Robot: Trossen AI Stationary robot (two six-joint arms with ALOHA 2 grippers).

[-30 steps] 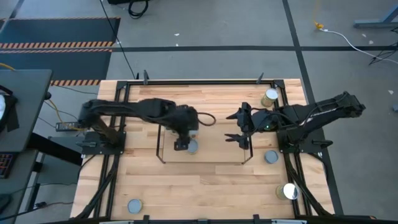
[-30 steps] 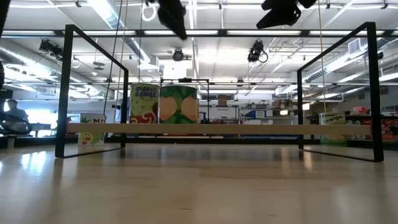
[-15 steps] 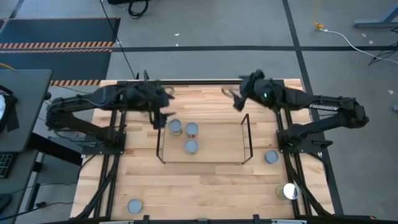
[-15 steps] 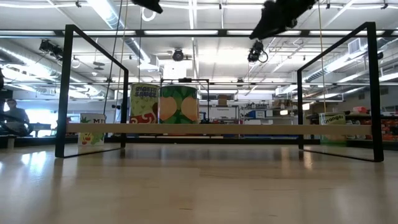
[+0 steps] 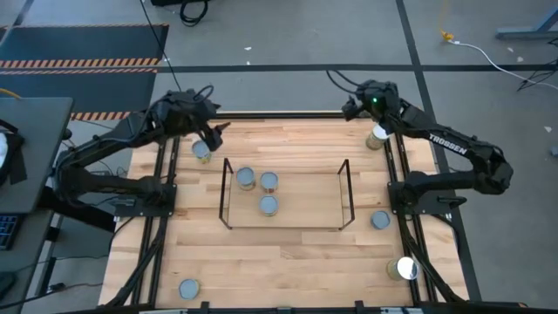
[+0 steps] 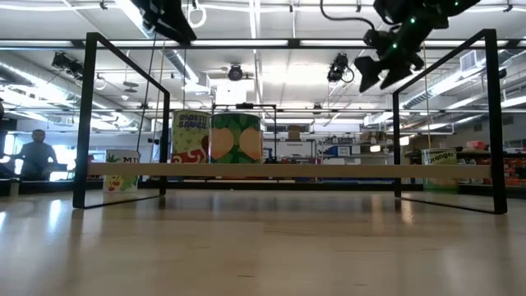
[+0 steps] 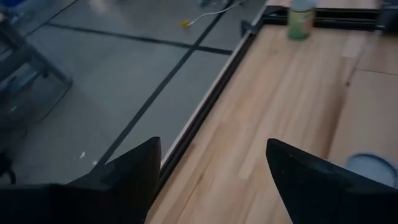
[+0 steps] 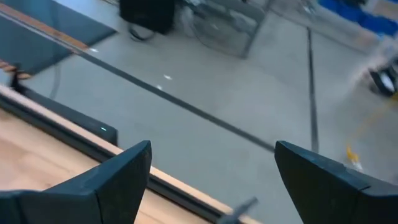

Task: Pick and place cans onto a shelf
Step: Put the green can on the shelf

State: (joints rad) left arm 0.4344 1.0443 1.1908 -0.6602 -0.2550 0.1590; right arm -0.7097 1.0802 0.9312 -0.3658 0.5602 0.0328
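Both arms have swung to the table's far corners; left gripper point(image 7: 211, 168) and right gripper point(image 8: 211, 174) gape empty.

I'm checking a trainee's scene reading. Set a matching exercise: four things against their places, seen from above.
Things:
1. shiny can
2. left hand
3. right hand
4. shelf

Places:
A. over the back edge, near the right corner
B. centre, three cans inside
C. front right
D. back left, next to a can

Pairs: 1-C, 2-D, 3-A, 4-B
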